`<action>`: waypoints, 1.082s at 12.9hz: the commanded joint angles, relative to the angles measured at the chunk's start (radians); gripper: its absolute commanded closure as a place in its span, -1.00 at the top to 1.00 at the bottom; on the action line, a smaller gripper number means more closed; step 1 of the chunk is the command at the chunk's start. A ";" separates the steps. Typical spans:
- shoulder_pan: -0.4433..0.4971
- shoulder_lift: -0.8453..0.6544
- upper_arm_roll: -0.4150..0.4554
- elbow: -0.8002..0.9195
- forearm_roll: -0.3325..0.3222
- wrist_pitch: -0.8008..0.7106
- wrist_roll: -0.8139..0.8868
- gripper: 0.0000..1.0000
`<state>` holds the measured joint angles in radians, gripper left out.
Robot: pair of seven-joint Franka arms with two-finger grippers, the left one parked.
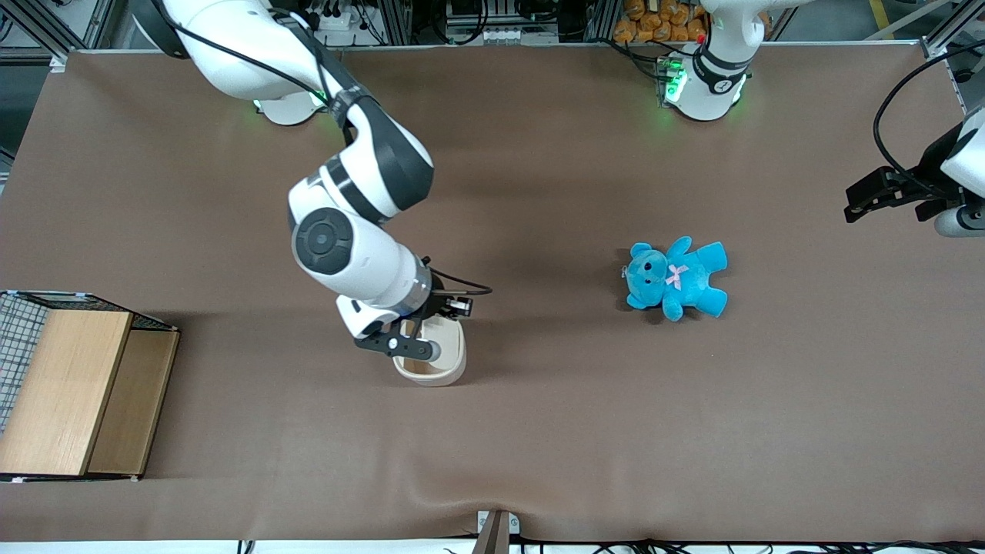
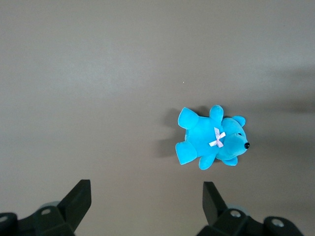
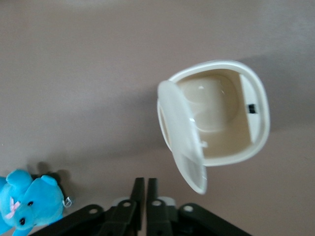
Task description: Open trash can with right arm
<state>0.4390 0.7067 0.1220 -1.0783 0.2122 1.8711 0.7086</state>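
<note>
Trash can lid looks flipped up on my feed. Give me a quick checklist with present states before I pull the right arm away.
1. Lid of the small cream-white plastic trash can swung up, tan inside exposed: ok.
2. Trash can upright on the brown table: ok.
3. Black two-finger pincer fingers together, gripping nothing: ok.
4. Pincer free of the translucent flip lid: cannot tell; it sits close above the can in the front view.
5. Bright blue plush teddy bear well apart from the can, toward the parked arm's end: ok.
6. Wooden box with wire mesh away from the arm: ok.
</note>
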 commanded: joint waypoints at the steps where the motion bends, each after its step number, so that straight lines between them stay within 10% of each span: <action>1: -0.110 -0.082 0.088 -0.011 0.015 -0.101 0.012 -0.19; 8: -0.284 -0.196 0.119 -0.015 0.012 -0.355 -0.006 1.00; 14: -0.379 -0.265 0.117 -0.019 -0.056 -0.457 -0.195 1.00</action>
<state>0.0905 0.4949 0.2164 -1.0680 0.1900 1.4483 0.5559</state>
